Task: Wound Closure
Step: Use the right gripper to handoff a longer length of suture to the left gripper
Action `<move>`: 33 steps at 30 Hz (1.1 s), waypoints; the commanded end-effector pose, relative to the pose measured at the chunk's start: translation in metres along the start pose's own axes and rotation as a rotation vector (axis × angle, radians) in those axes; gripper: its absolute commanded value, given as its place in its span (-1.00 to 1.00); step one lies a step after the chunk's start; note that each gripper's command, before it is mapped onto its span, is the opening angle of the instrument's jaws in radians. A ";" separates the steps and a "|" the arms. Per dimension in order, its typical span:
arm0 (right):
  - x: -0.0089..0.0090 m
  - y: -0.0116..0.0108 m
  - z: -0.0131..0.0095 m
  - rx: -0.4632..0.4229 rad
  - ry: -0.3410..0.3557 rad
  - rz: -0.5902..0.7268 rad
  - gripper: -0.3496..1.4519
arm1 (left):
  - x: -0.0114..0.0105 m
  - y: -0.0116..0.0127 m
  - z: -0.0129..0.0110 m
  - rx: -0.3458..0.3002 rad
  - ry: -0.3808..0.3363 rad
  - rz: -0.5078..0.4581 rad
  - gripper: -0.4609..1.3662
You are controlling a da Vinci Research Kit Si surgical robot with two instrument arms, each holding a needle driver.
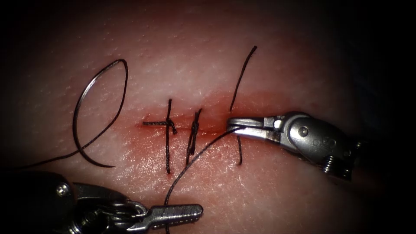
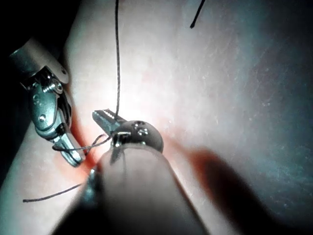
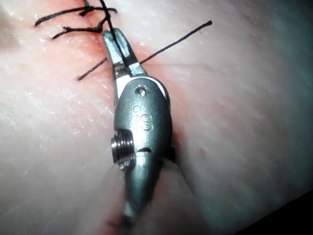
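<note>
Now your right tool (image 1: 228, 124) grips the thread (image 1: 195, 157) at the cut (image 1: 182, 125).
Your left tool (image 1: 197, 212) sits below the cut with jaws closed around the same thread, which runs up to the right tool's closed jaws. The needle (image 1: 93, 112) lies free on the tissue (image 1: 268, 190) left of the cut, held by neither tool. Two tied stitches (image 1: 169, 130) cross the cut, with red fluid (image 1: 138, 138) around it.

Thread (image 1: 197, 158) past the lower edge beside the left tool (image 1: 197, 212)

Glossy metal right tool (image 1: 232, 124), matt dark thread (image 1: 197, 156), moist rough tissue (image 1: 182, 52)
</note>
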 end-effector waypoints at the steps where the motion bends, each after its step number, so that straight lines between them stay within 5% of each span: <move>1: 0.0001 -0.0003 0.0001 0.002 -0.002 0.011 0.37 | -0.0003 -0.0001 -0.0003 -0.009 -0.007 -0.002 -0.88; 4: 0.0004 -0.0007 0.0002 0.003 -0.002 0.029 0.65 | -0.0011 -0.0005 -0.0013 -0.011 -0.019 0.000 -0.88; 9: 0.0008 -0.0011 0.0001 0.005 -0.001 0.041 0.77 | -0.0019 -0.0013 -0.0028 -0.017 -0.034 0.011 -0.88; 26: 0.0048 0.0012 -0.0016 -0.069 -0.049 0.077 0.92 | -0.0039 -0.0024 -0.0046 -0.014 -0.055 0.011 -0.88; 33: 0.0063 0.0015 -0.0020 -0.032 -0.097 0.080 0.87 | -0.0068 -0.0025 -0.0044 -0.015 -0.051 0.017 -0.88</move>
